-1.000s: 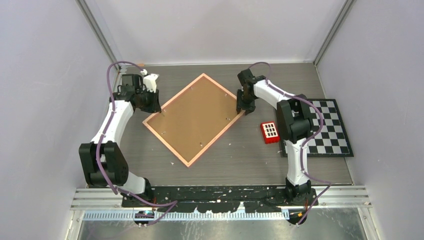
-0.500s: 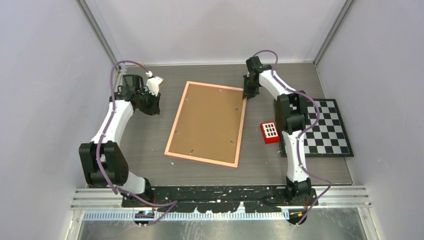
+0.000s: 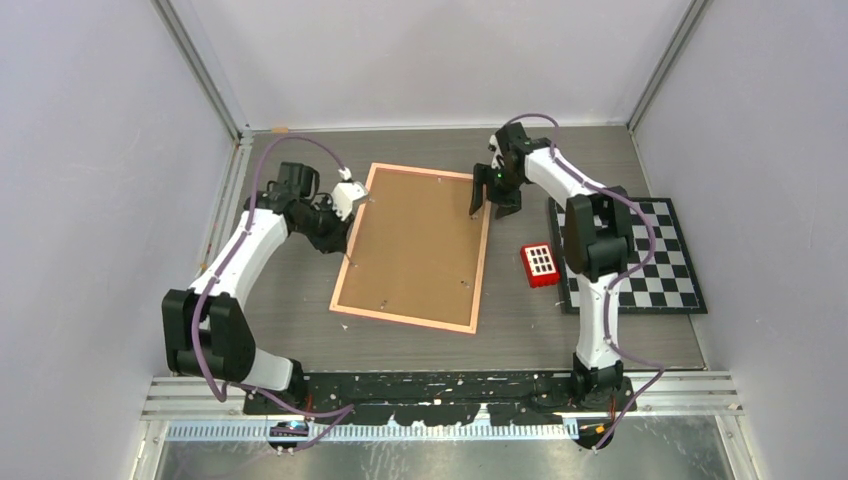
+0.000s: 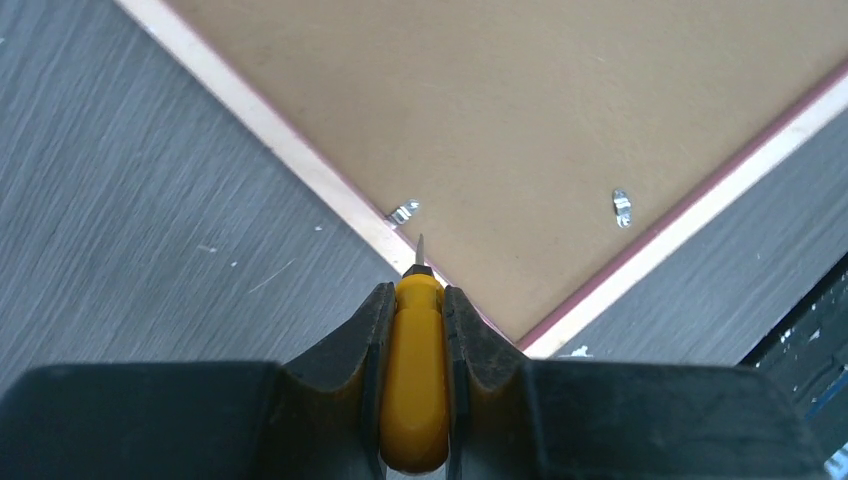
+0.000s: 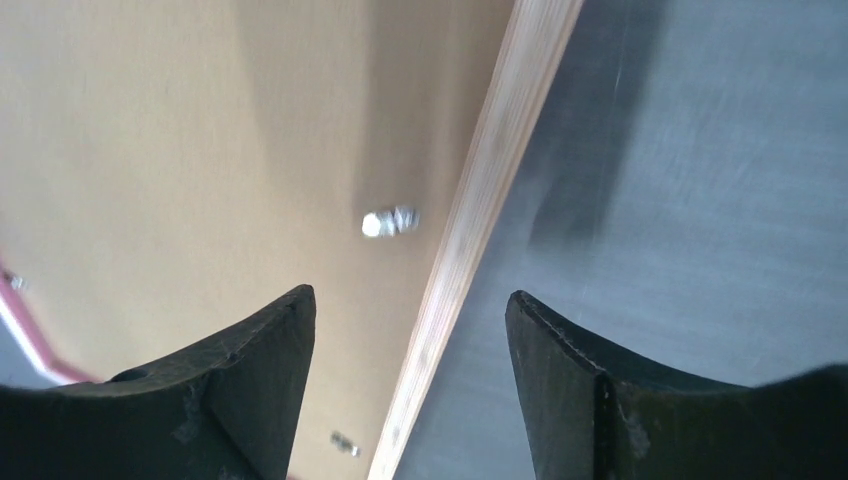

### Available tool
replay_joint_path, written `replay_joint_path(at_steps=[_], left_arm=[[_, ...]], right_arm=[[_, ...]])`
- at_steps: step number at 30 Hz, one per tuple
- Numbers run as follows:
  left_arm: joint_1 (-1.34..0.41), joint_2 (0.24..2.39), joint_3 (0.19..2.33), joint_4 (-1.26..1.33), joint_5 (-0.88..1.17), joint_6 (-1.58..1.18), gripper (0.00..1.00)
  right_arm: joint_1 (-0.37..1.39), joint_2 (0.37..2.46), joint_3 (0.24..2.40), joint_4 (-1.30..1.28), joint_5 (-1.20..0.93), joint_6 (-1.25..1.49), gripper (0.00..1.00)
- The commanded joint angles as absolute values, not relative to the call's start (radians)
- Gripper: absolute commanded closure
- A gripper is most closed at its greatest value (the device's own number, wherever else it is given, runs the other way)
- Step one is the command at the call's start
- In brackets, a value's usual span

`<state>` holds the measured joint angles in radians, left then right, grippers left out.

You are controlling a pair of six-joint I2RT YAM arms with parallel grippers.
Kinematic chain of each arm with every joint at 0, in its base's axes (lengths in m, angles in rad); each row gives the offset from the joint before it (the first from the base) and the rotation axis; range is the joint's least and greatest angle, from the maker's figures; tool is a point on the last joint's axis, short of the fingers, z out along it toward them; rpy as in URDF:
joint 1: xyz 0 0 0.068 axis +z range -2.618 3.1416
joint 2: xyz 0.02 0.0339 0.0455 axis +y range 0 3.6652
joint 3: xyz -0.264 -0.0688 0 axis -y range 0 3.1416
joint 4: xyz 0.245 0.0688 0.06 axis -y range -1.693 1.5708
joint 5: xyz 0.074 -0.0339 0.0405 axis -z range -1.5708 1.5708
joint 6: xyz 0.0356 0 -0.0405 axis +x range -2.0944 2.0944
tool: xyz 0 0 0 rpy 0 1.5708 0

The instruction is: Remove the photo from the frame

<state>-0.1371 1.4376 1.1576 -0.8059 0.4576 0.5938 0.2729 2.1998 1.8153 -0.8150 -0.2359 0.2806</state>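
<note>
The frame (image 3: 415, 245) lies face down on the table, its brown fibreboard back up inside a thin pink border. The photo is hidden under the back panel. My left gripper (image 3: 340, 222) is at the frame's left edge, shut on a yellow-handled screwdriver (image 4: 418, 380). The tip of the screwdriver rests at the border just below a metal clip (image 4: 403, 212). My right gripper (image 3: 490, 198) is open over the frame's right edge near its far right corner. In the right wrist view the gripper (image 5: 410, 300) straddles the border (image 5: 480, 220), beside another clip (image 5: 390, 221).
A red block with dark squares on its white face (image 3: 540, 264) lies just right of the frame. A black-and-white checkerboard (image 3: 645, 255) lies at the right, partly under the right arm. Grey walls close in the table on the left, back and right.
The frame swung from a diamond pose to nearly square with the table. My left gripper moved right, to the frame's left edge. My right gripper let go of the far corner and opened.
</note>
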Motion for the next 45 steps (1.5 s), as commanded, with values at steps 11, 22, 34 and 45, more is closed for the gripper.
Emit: replay_joint_path(at_steps=[11,22,34,45], left_arm=[[-0.217,1.385,1.119,-0.868,0.477,0.803,1.0],[-0.241,1.382,1.082,-0.854,0.411,0.88,1.0],[-0.276,1.417,1.063,-0.79,0.303,0.901,1.0],[-0.279,1.47,1.063,-0.702,0.288,0.908,1.0]], right_arm=[[0.356,2.044,1.557,-0.842,-0.263,0.336,0.35],[0.362,2.207,1.722,-0.869,-0.207,0.359,0.88],[0.362,2.219,1.717,-0.897,-0.2,0.306,0.99],[0.362,2.219,1.717,-0.908,-0.22,0.277,0.99]])
